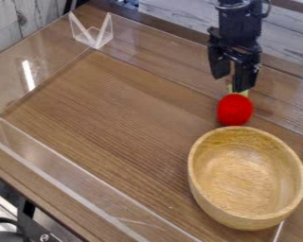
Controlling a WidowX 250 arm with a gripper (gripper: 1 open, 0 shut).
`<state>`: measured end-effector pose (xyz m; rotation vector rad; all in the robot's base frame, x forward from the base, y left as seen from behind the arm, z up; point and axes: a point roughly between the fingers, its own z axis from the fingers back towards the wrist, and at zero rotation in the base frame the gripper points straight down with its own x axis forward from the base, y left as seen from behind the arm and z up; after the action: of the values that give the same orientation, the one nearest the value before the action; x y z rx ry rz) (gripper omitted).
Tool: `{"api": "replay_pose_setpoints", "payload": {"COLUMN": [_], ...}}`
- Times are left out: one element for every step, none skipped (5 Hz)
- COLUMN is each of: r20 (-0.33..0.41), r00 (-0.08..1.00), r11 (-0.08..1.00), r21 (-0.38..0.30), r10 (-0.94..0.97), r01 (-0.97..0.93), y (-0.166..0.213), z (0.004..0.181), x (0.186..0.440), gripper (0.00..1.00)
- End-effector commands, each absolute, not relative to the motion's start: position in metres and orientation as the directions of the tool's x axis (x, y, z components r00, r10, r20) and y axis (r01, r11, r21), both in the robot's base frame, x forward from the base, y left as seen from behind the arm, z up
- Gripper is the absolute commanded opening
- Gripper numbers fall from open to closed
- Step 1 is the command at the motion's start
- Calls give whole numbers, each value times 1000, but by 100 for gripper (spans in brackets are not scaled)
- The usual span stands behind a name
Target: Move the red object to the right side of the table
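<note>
Your robot's arm [235, 30] is black and slim, with dark, jagged-looking parts around its claw [230, 77].

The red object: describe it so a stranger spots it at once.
Find the big round wooden bowl on the table. Just beyond its far rim sits the red object, the only bright red thing, far smaller than the bowl.

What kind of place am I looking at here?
Probably a robot lab or test station: a black robot gripper hangs over a wood-grain tabletop with low clear walls along its edge, and loose black cables show beside it.
</note>
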<state>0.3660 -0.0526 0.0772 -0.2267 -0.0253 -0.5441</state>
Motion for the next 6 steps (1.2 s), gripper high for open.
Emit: {"api": "replay_pose_setpoints", "payload": {"r20": [187,205,228,248,261,262], "r00": [849,857,886,907,918,908], "r11": [840,853,891,921,938,929], "r21": [-149,-139,-122,-107,-95,-89], "r10": [-494,-473,-404,-340,-299,-326], "r01": [522,503,438,374,332,359], "y": [-50,-46,-27,-11,-8,-11], "z": [113,116,128,136,133,130], "x": [371,367,358,353,356,361], "gripper": [100,100,100,100,100,100]}}
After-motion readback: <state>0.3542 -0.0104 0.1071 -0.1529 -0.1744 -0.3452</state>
